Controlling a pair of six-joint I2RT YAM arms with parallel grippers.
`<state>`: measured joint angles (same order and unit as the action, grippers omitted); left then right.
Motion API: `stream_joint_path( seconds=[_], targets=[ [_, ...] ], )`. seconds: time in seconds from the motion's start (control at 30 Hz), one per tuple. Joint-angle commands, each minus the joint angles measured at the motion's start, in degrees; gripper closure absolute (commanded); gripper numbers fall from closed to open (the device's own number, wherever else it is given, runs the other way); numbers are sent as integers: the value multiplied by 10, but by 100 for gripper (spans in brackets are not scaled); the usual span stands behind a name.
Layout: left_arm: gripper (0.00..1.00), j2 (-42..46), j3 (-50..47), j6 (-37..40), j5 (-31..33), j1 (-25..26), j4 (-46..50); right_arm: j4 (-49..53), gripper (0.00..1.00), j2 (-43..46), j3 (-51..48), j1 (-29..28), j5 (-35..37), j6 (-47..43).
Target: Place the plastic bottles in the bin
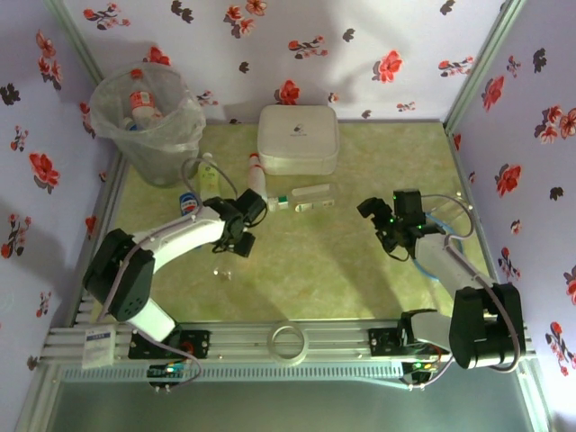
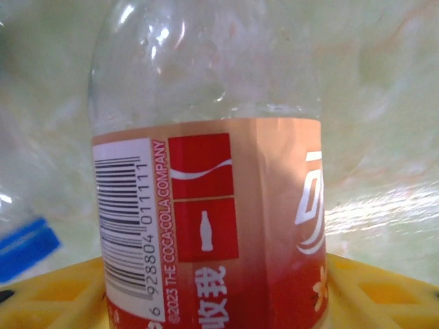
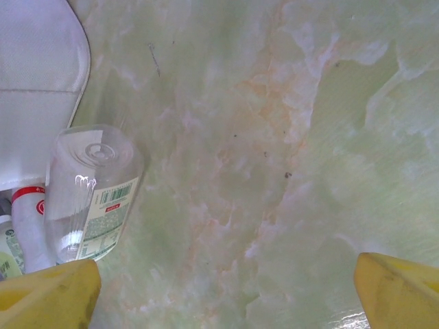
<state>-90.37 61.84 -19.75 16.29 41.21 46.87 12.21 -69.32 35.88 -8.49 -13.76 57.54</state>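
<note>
Low at centre right, our right gripper (image 1: 378,225) hangs with its fingers spread wide over the table (image 1: 360,288). At centre left, our left gripper (image 1: 250,211) has a red-labelled bottle (image 2: 206,205) between its yellow fingers (image 2: 48,295); we cannot tell whether they clamp it. More bottles (image 1: 310,193) lie beyond, near the white box (image 1: 298,138). The bin (image 1: 155,160), upper left, holds several.

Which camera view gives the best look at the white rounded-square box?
Top external: the white box appears whole there, seen from above with its lid and all four rounded corners. The right wrist view catches just one rounded corner of it at the upper left of the picture.
</note>
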Motion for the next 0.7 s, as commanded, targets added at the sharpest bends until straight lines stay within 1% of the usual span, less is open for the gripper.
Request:
stream_joint_path(
  seconds=[0.0,0.1,0.13,0.27,0.33,0.4,0.47,0.5,0.57,0.67],
  targets=[
    [37,31,80,64,39,-18,52,15,4,8,-3,-9,2,1],
    [35,61,148,115,40,-50,46,22,4,21,-9,-11,11,2],
    [35,66,177,133,38,-69,39,22,4,26,-11,-10,12,6],
    [40,53,334,213,30,-128,24,20,4,34,-14,-17,3,11],
    [43,40,397,233,30,-163,-1,32,4,46,-14,-23,5,11],
    [49,21,447,234,31,-205,-39,44,4,64,-19,-29,16,11],
    [50,-3,499,207,7,-261,-67,50,4,81,-29,-30,22,14],
    [51,-13,514,193,7,-282,-83,51,4,87,-33,-30,24,16],
    [53,-39,549,168,7,-316,-131,53,4,98,-40,-30,23,19],
    [54,-98,602,139,8,-348,-201,59,4,108,-42,-30,18,16]
  ],
)
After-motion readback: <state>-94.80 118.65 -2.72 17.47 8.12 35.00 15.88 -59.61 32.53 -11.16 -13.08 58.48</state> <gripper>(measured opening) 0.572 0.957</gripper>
